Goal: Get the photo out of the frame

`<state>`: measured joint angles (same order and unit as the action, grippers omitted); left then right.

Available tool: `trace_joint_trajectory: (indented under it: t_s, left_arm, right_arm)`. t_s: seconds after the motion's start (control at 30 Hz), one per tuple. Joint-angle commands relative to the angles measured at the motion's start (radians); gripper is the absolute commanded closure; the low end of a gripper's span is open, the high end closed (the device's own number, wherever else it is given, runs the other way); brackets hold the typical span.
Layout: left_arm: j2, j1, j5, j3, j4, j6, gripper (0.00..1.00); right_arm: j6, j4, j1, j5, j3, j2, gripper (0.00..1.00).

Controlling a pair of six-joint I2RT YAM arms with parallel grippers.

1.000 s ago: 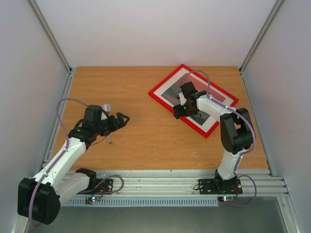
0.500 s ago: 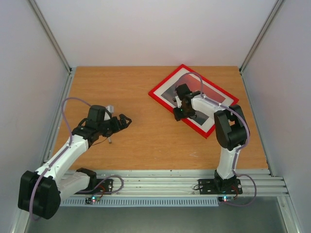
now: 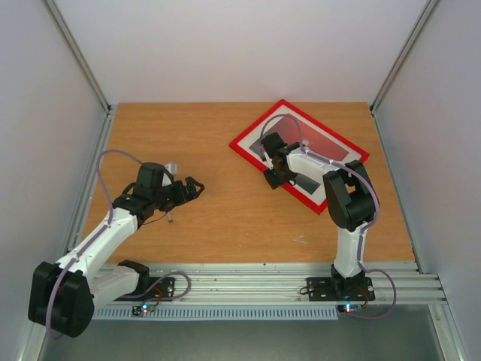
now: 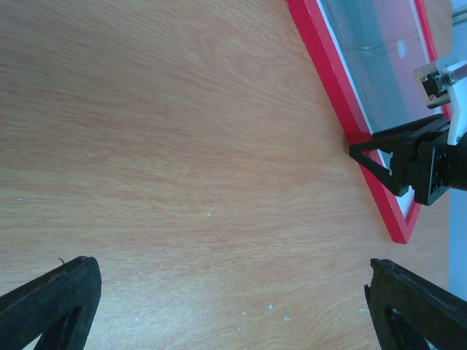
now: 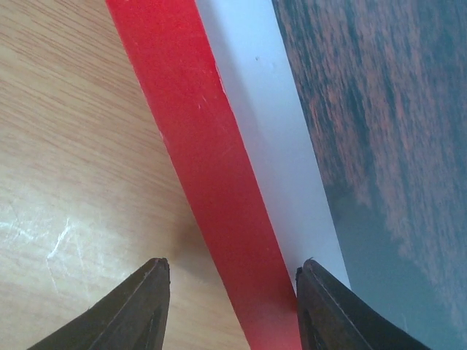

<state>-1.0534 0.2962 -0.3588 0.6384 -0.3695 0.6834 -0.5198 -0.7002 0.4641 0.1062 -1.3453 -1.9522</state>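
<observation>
The red frame [image 3: 257, 122] lies flat and turned at an angle on the far right of the wooden table, with the sunset photo [image 3: 317, 143] inside it. My right gripper [image 3: 272, 179] is partly open at the frame's near-left edge. In the right wrist view, my right gripper [image 5: 233, 310] straddles the red rail [image 5: 204, 160]: one finger over the table, the other over the photo's white margin [image 5: 270, 131]. My left gripper [image 3: 194, 184] is open and empty over bare table, left of the frame. The left wrist view shows the frame's rail [image 4: 339, 102] and photo [image 4: 379, 51].
White walls close in the table on the left, back and right. An aluminium rail [image 3: 263, 274] runs along the near edge by the arm bases. Bare wood [image 3: 173, 135] lies between the left arm and the frame.
My right gripper has lowered slightly, turned and partly closed at the frame's near-left edge. My left gripper has barely moved and stays open.
</observation>
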Motion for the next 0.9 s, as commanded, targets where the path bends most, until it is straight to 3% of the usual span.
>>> trace_joint_trajectory:
  t_s: [0.0, 0.57, 0.87]
  left_arm:
    - [-0.015, 0.004, 0.007, -0.011, 0.038, -0.032, 0.01]
    - [-0.032, 0.003, 0.017, -0.022, 0.044, -0.044, 0.01]
    - [-0.041, 0.004, 0.009, -0.030, 0.061, -0.038, 0.01]
  right_arm:
    - [-0.059, -0.010, 0.016, 0.053, -0.040, -0.034, 0.51]
    - [-0.159, 0.000, 0.039, 0.081, -0.061, -0.087, 0.62]
    - [-0.086, -0.057, 0.135, 0.047, -0.132, -0.093, 0.67]
